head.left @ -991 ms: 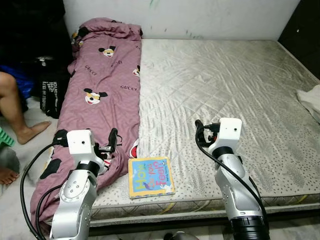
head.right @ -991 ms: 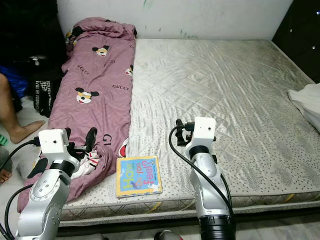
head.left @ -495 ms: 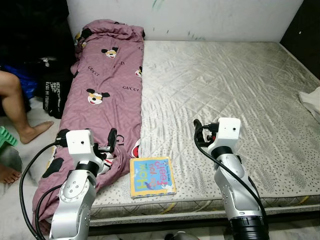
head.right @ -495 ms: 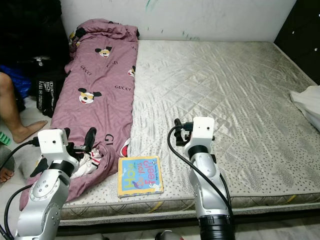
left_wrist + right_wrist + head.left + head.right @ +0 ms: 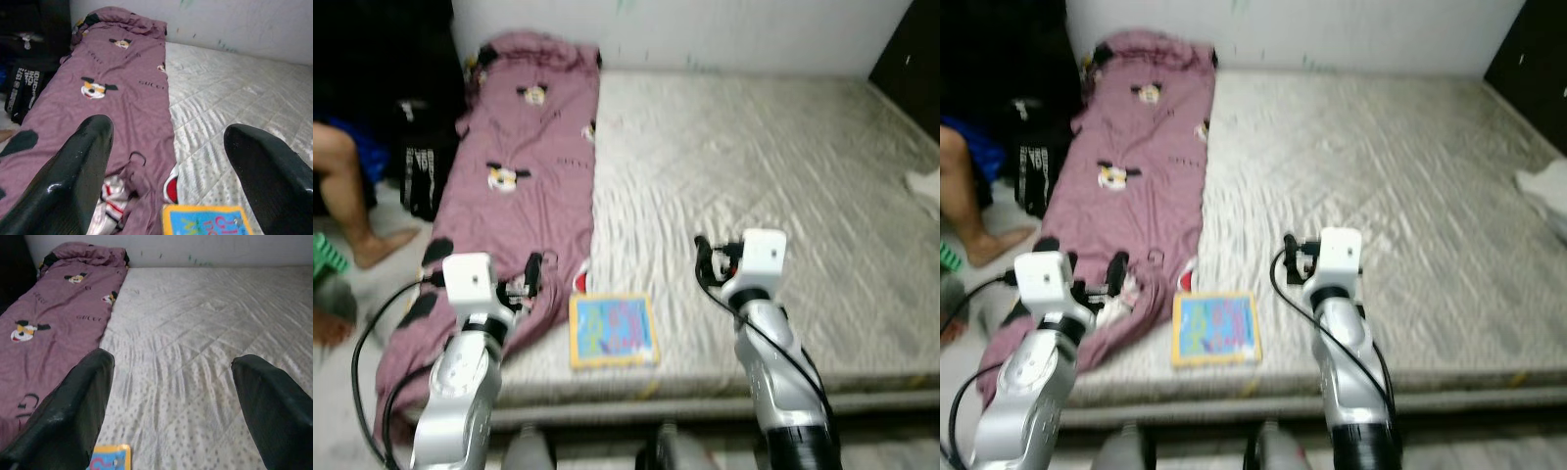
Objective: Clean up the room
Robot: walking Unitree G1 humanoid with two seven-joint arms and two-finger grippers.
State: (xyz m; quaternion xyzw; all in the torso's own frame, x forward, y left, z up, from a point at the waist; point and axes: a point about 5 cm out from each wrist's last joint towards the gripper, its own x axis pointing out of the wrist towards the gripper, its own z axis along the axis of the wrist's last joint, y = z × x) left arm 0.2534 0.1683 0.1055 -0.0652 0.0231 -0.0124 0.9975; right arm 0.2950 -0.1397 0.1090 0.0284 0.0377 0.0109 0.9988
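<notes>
**The book lies between my two hands, closer to my left one.**

The book (image 5: 613, 331) lies flat on the mattress (image 5: 783, 176), right at its near edge. From my left gripper (image 5: 530, 277) it is at about 4 o'clock, just beside it. From my right gripper (image 5: 703, 262) it is at about 8 o'clock, and a bit further off. So I think my left arm is the one to reach for it. The book is almost square, and its long side seems to run away from me, but the picture is blurry. Both my grippers are spread wide and hold nothing. In my left wrist view the book (image 5: 208, 220) peeks in low between my fingers (image 5: 78, 171). The pink blanket (image 5: 524, 186) touches the book's left side, at 9 o'clock, so I might snag it.
</notes>
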